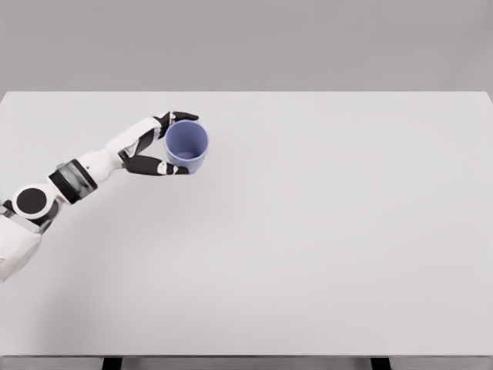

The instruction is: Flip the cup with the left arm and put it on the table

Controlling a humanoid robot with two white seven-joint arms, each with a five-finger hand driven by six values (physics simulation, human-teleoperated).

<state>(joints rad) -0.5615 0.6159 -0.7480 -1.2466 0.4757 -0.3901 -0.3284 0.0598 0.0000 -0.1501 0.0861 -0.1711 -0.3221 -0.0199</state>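
A blue-violet cup [186, 147] is held tilted over the white table [308, 231], its open mouth facing up, left of the middle and toward the back. My left hand [171, 143] wraps it from the left: black fingers [182, 117] curl over the far side of the rim and the thumb [154, 166] presses the near side low down. The white left arm comes in from the lower left edge. No right arm shows in the head view.
The table's front edge [246, 355] runs along the bottom of the picture, with two dark legs below it. A plain grey wall [246, 42] stands behind the back edge.
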